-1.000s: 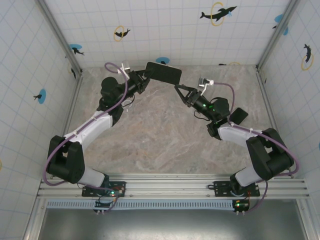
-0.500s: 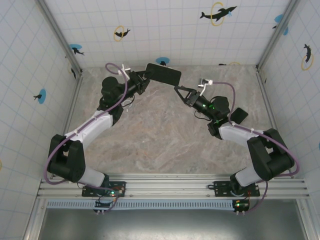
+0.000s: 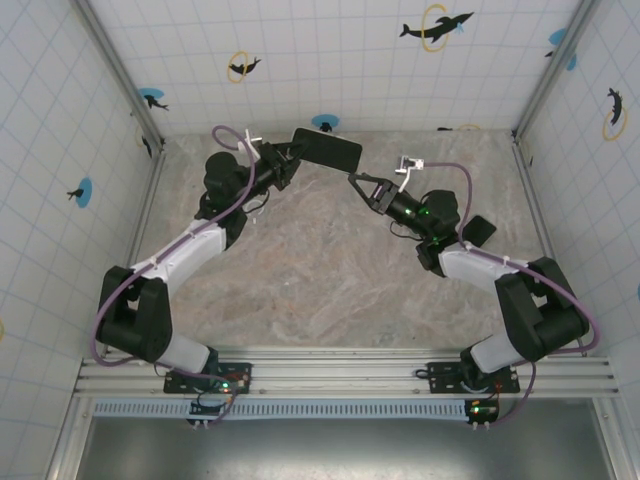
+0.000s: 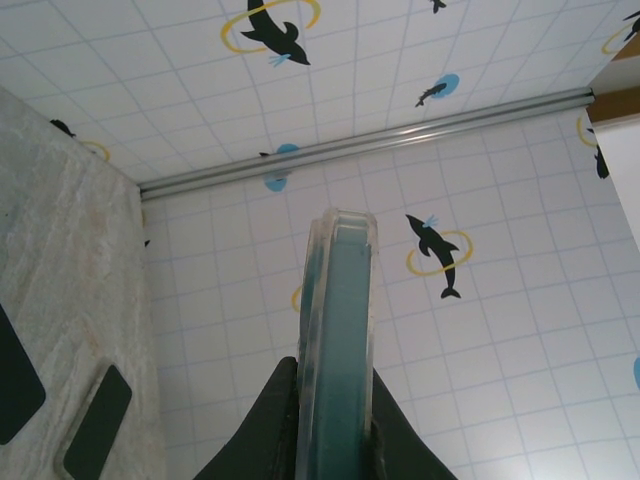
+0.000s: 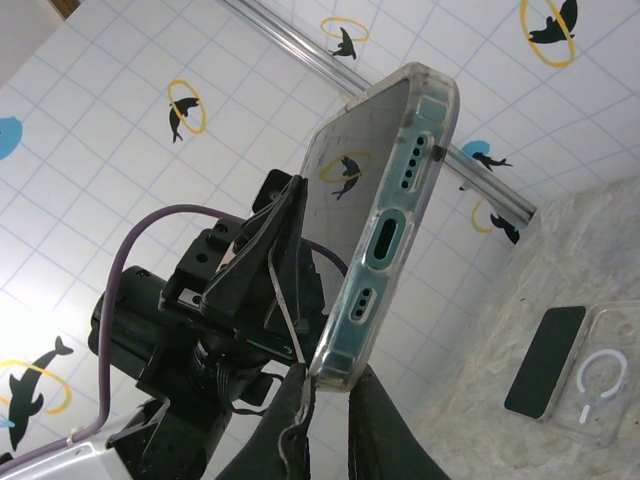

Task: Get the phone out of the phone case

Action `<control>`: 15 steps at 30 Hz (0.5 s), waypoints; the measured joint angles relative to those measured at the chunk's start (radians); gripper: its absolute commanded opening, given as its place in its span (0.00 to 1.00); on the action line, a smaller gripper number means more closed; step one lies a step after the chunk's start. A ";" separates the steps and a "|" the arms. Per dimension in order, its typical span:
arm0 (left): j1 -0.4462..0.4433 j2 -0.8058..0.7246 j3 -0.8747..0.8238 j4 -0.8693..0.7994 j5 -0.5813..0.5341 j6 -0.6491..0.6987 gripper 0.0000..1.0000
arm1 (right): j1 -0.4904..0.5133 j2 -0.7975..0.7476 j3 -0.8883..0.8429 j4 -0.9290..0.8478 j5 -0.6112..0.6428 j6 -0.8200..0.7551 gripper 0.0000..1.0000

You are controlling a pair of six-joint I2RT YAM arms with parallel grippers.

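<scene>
The phone (image 3: 328, 150) is held up off the table (image 3: 320, 290) towards the back wall, bridged between the two arms. The left gripper (image 3: 290, 157) is clamped tight across its flat faces at one end. The right gripper (image 3: 352, 180) is closed too, its tips nipping the nearest corner of the phone case (image 5: 385, 250).

It looks a stiff, glossy slab, light enough for one arm to carry, and slippery on its broad faces. The clear case looks like a springy shell: its rim should flex and peel, while the phone inside will not bend. My guess is that the corner lip is the right place to pry, with the other hold kept on the flat body well away from that corner. A hard squeeze on the glass or a slip from this height would be the worry.

From above, the phone is just a dark rectangle and the corner pinch is hard to make out. The right wrist view shows the port end through the case's cut-outs, the fingertips (image 5: 300, 385) at the corner, and the left gripper (image 5: 285, 245) gripping behind. I can't tell whether the shiny face there is the screen or the covered back. The left wrist view is edge-on, with a teal body inside a clear rim, squeezed between the fingers (image 4: 275, 410). A spare phone (image 5: 545, 360) and an empty case (image 5: 600, 385) lie on the table.
</scene>
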 measured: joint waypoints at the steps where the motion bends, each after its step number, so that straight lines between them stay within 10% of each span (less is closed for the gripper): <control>1: 0.000 0.003 0.000 0.004 0.001 -0.004 0.00 | -0.001 0.000 0.001 -0.005 0.000 -0.008 0.06; 15: 0.007 0.013 0.000 0.013 0.001 -0.023 0.00 | -0.014 0.006 0.032 -0.074 -0.027 -0.106 0.07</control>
